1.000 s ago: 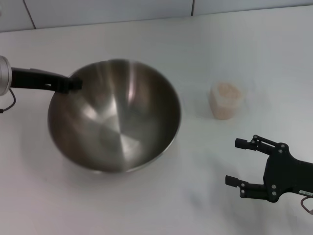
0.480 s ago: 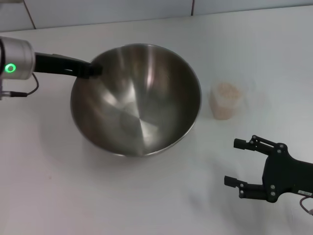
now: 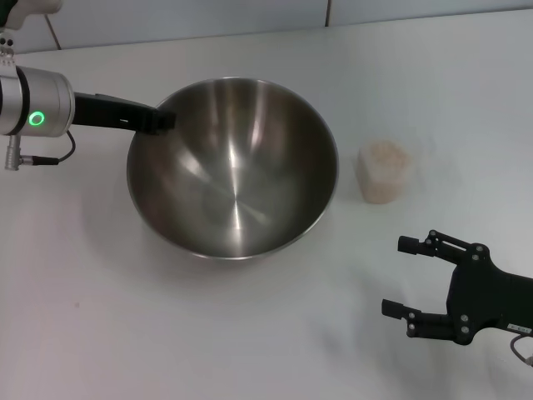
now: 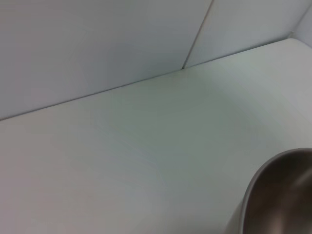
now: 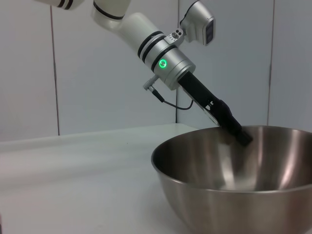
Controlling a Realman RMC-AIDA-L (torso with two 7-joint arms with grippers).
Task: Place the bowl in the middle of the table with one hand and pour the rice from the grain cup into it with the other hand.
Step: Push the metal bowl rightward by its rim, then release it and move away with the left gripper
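Note:
The steel bowl (image 3: 233, 167) sits near the middle of the white table (image 3: 208, 333), now about level. My left gripper (image 3: 162, 120) is shut on its far-left rim; this grip also shows in the right wrist view (image 5: 239, 134), with the bowl (image 5: 234, 190) in front. A slice of the bowl's rim shows in the left wrist view (image 4: 278, 195). The clear grain cup (image 3: 385, 172), full of pale rice (image 3: 385, 153), stands upright to the right of the bowl. My right gripper (image 3: 405, 277) is open and empty near the front right, apart from the cup.
A tiled wall (image 3: 183, 17) runs along the table's far edge. The cup stands a short gap from the bowl's right side.
My left gripper has carried the bowl to the right and farther back, then levelled it from a tilt. The right gripper and the cup have not moved.

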